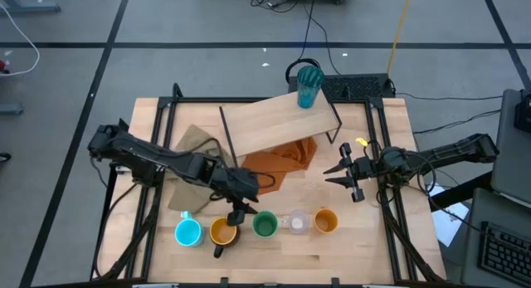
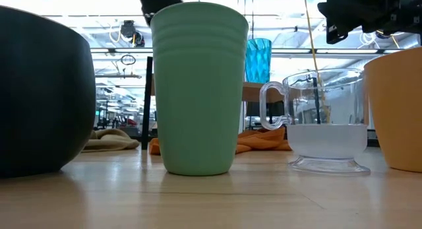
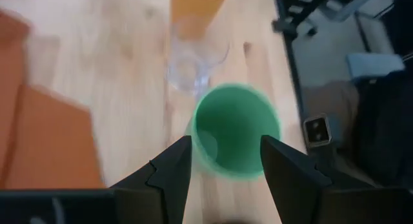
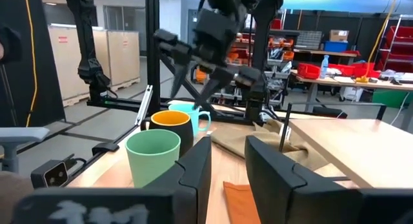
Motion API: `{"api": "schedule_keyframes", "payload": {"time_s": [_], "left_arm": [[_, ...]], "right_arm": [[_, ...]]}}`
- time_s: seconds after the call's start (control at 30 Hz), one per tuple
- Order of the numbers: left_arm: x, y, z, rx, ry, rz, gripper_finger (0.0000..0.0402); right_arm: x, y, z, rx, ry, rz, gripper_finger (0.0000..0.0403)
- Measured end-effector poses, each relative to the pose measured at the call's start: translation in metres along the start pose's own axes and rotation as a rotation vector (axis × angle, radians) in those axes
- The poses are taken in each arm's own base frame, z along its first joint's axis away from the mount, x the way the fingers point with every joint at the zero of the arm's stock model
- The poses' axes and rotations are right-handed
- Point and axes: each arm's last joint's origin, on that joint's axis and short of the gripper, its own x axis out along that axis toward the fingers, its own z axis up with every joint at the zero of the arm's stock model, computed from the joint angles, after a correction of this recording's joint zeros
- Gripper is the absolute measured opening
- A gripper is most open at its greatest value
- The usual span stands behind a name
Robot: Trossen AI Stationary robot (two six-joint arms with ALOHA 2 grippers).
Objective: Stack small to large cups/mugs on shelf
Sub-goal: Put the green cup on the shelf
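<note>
- Left end effector (image 1: 241,212) hangs half open above my green cup (image 1: 265,225), grasping nothing.
- Right end effector (image 1: 348,173) waits beside the shelf (image 1: 278,122), fingers narrowly parted, empty.
- Teal tumbler (image 1: 309,85) stands on the shelf.

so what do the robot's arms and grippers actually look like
Both arms are dark, nearly black, built of jointed segments with thin cables running along them. The left gripper and right gripper each end in two flat, angular black fingers that taper toward the tip. A small yellow tag or marking sits near the right arm's wrist. No other markings are readable.
</note>
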Motion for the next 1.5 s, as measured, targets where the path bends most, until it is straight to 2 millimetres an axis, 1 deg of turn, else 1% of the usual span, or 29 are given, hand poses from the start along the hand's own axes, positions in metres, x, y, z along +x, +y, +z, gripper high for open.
{"api": "schedule_keyframes", "payload": {"time_s": [0.1, 0.2, 0.53, 0.67, 0.77, 0.83, 0.9, 1.13, 1.5], "left_arm": [[0.013, 0.002, -0.006, -0.007, 0.069, 0.000, 0.0186], [0.022, 0.002, -0.008, -0.028, 0.089, -0.024, 0.0186], [0.023, -0.001, -0.006, -0.029, 0.059, -0.020, 0.0186], [0.031, 0.003, -0.010, -0.046, 0.088, 0.018, 0.0186], [0.038, 0.004, -0.009, -0.057, 0.085, 0.014, 0.0186], [0.041, 0.006, -0.013, -0.066, 0.122, 0.027, 0.0186], [0.044, 0.005, -0.011, -0.071, 0.104, 0.019, 0.0186], [0.047, 0.006, -0.013, -0.087, 0.120, 0.030, 0.0186], [0.047, 0.007, -0.013, -0.088, 0.110, 0.038, 0.0186]], "right_arm": [[0.000, 0.000, 0.001, 0.000, -0.006, -0.001, 0.0086], [0.000, 0.000, 0.001, 0.000, -0.010, -0.001, 0.0086], [-0.001, 0.000, 0.001, 0.000, -0.006, -0.001, 0.0086], [-0.001, 0.000, 0.001, 0.000, -0.006, 0.000, 0.0086], [-0.001, 0.000, 0.000, 0.001, 0.002, 0.000, 0.0086], [-0.001, 0.000, 0.000, 0.001, 0.005, 0.000, 0.0086], [-0.001, 0.000, -0.001, 0.001, 0.012, 0.000, 0.0086], [-0.001, 0.000, -0.001, 0.001, 0.015, 0.001, 0.0086], [-0.001, 0.000, -0.002, 0.001, 0.021, 0.001, 0.0086]]}}
